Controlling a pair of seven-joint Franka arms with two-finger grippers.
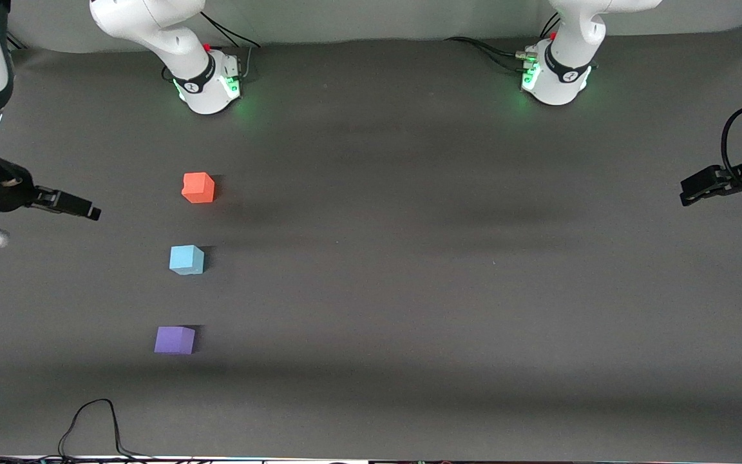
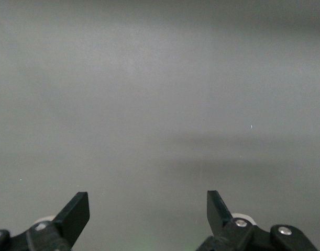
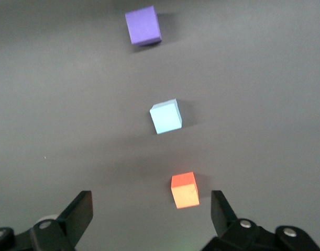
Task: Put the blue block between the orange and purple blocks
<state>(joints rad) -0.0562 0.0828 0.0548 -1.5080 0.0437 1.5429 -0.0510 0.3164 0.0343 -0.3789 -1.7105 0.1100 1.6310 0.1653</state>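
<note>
Purple block is sitting nearest the front camera, toward the right arm's end of the dark bench. Farther from the camera, the blue block is lying between it and the orange block, which is resting farthest of the three. All three are forming a loose line running toward the right arm's base, each well apart from the next, none touching. A black cable is looping on the bench at the edge nearest the camera.

Over the bench edge at its own end, beside the orange and blue blocks, the right gripper is hovering and holding nothing. Its fingers are standing wide apart in the right wrist view, where the orange block is showing closest between them, then the blue block, then the purple block.

At the other end of the bench, the left gripper is waiting in the air, well apart from the blocks. Its fingers are spread wide too, gripping nothing, with only bare bench showing in the left wrist view.
</note>
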